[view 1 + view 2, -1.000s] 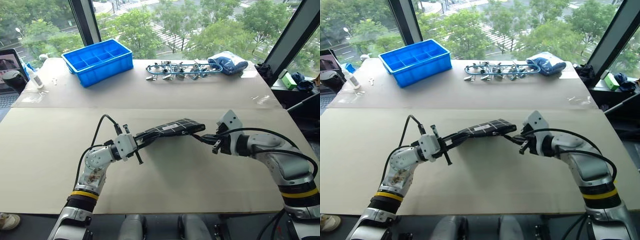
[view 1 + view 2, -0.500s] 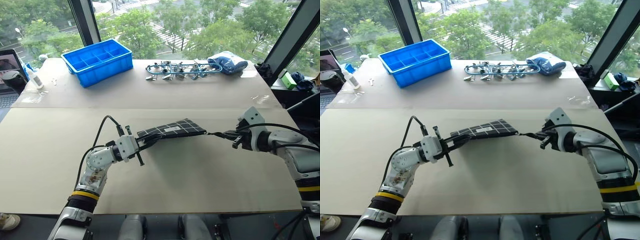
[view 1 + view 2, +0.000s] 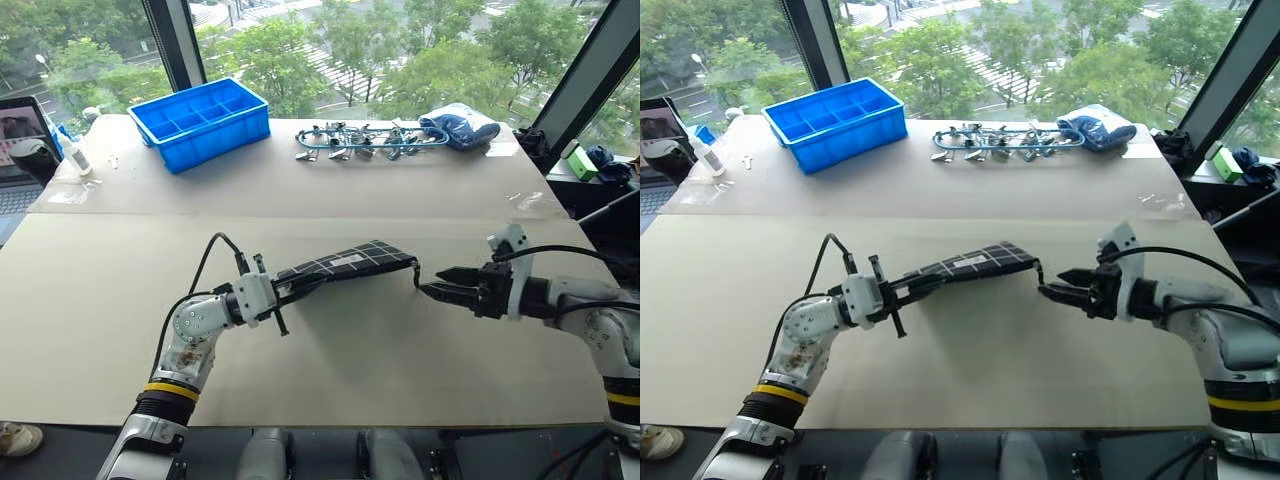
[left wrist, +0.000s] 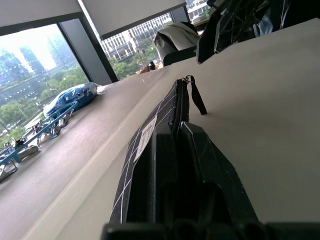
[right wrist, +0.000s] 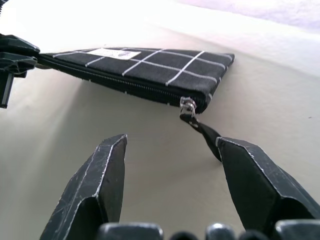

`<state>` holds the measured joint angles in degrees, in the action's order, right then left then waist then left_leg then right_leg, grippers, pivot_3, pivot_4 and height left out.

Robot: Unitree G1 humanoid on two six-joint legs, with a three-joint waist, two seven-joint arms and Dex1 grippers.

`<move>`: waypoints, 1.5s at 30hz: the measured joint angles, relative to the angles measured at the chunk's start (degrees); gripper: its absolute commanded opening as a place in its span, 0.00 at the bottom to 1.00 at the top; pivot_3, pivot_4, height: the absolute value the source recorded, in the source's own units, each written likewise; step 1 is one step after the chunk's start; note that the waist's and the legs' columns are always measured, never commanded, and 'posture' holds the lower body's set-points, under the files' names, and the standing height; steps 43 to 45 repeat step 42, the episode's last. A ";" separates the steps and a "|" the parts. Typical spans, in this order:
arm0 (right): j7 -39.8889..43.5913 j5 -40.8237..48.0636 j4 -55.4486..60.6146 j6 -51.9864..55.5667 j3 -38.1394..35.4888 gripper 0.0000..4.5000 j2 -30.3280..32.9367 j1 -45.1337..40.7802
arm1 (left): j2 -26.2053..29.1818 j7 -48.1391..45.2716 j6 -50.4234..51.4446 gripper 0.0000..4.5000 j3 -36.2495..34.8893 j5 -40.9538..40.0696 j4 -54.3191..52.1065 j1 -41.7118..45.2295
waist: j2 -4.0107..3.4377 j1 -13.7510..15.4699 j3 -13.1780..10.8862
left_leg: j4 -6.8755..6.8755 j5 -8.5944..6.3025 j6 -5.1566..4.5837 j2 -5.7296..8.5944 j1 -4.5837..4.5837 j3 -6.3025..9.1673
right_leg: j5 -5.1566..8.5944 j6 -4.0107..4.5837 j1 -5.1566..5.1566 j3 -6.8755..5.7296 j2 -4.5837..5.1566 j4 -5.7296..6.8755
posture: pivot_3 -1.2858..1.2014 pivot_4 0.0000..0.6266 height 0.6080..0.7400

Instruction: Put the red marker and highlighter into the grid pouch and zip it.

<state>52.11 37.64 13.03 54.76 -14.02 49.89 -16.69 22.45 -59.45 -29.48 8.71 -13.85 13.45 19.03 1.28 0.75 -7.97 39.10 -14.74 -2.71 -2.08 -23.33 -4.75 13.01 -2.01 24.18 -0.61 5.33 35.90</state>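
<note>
Pouch (image 3: 345, 267) is held up off the tabletop (image 3: 120, 300) near its centre, closer to the front edge than the back, flat face up w/ white label showing. Left tool (image 3: 283, 293) is clenched on the pouch's left end; in the left wrist view its fingers (image 4: 200, 160) sit pressed together on the fabric. Zipper looks run fully to the right end, slider at that corner, w/ the pull strap (image 5: 207, 137) hanging loose below it. Right tool (image 3: 432, 291) is released, fingers (image 5: 107, 172) spread apart w/ nothing between them, tips pointing at the strap and just beside it, not touching. Marker and highlighter can't be seen; whether they're inside the pouch can't be told.

At the back left corner of the tabletop: blue bin (image 3: 203, 122). Along the back edge, mid to right: a row of metal clips (image 3: 360, 140) and a blue bag (image 3: 460, 127). A small white bottle (image 3: 77, 157) stands at the left edge.
</note>
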 measured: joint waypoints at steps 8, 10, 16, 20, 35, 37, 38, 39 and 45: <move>3.47 -0.50 2.42 -3.60 -2.80 0.72 3.92 6.85 | 5.16 -13.75 -6.09 0.29 0.87 -4.05 3.09 0.38 | 0.00 -0.26 0.00 | 0.00 0.00 0.00 -0.04 0.06 -0.03 | 0.01 0.02 0.01 0.07 -0.06 0.04 | 0.52 0.24 1.00; 3.08 -0.89 2.46 -4.32 -2.70 0.72 3.91 6.74 | 5.80 -16.31 -7.80 0.29 0.84 -4.33 6.28 1.26 | 0.00 -0.17 0.00 | 0.01 0.00 0.00 -0.04 0.06 -0.02 | 0.01 0.02 -0.01 0.05 -0.06 0.04 | 0.52 0.24 1.00; 1.76 -1.51 3.09 -5.47 -0.43 0.72 2.94 6.12 | 5.16 -21.57 -11.99 0.53 0.44 -5.57 13.66 4.74 | 0.00 0.02 0.00 | 0.03 -0.01 -0.01 0.01 -0.03 -0.02 | 0.01 -0.01 0.01 0.04 -0.01 -0.01 | 0.52 0.24 1.00; 1.61 -1.42 3.45 -5.57 -0.94 0.72 2.97 7.08 | 4.99 -21.33 -8.39 0.87 -0.70 -7.69 12.50 4.85 | 0.01 -0.03 -0.01 | 0.04 -0.01 -0.02 -0.01 -0.04 0.01 | 0.00 -0.02 0.02 0.04 -0.02 0.00 | 0.52 0.24 1.00; 2.50 -4.34 -4.62 -10.92 -2.29 0.72 2.07 10.51 | 23.51 5.27 53.11 0.99 -20.97 -26.88 -17.94 -22.72 | 0.00 -1.18 -0.03 | -0.09 -0.01 0.00 -0.40 0.18 -0.07 | 0.09 0.08 0.01 0.13 -0.15 0.08 | 0.52 0.24 1.00; 2.50 -4.96 -5.62 -11.65 -2.10 0.72 1.71 10.74 | 22.83 7.93 53.68 0.99 -22.64 -26.28 -18.55 -24.59 | 0.01 -0.72 -0.03 | -0.08 -0.01 0.01 -0.36 0.16 -0.07 | 0.09 0.08 0.01 0.13 -0.12 0.07 | 0.52 0.24 1.00; 2.39 -5.06 -6.00 -11.87 -2.05 0.72 1.44 10.72 | 22.74 8.74 54.35 0.99 -23.11 -26.10 -18.99 -24.99 | 0.01 -0.50 -0.03 | -0.08 -0.01 0.01 -0.34 0.16 -0.08 | 0.09 0.08 0.01 0.13 -0.12 0.07 | 0.52 0.24 1.00; 2.32 -5.10 -6.21 -12.09 -2.05 0.72 1.12 10.71 | 22.74 9.27 55.11 0.99 -23.46 -25.98 -19.42 -25.27 | 0.01 -0.33 -0.03 | -0.08 -0.01 0.01 -0.34 0.17 -0.09 | 0.08 0.09 0.00 0.12 -0.12 0.07 | 0.52 0.24 1.00; 2.08 -5.35 -6.90 -12.47 -2.05 0.72 0.71 10.70 | 21.76 10.33 55.89 0.99 -24.12 -25.77 -20.16 -25.45 | 0.01 -0.09 -0.03 | -0.09 -0.01 0.02 -0.32 0.16 -0.12 | 0.08 0.09 0.01 0.13 -0.12 0.06 | 0.52 0.24 1.00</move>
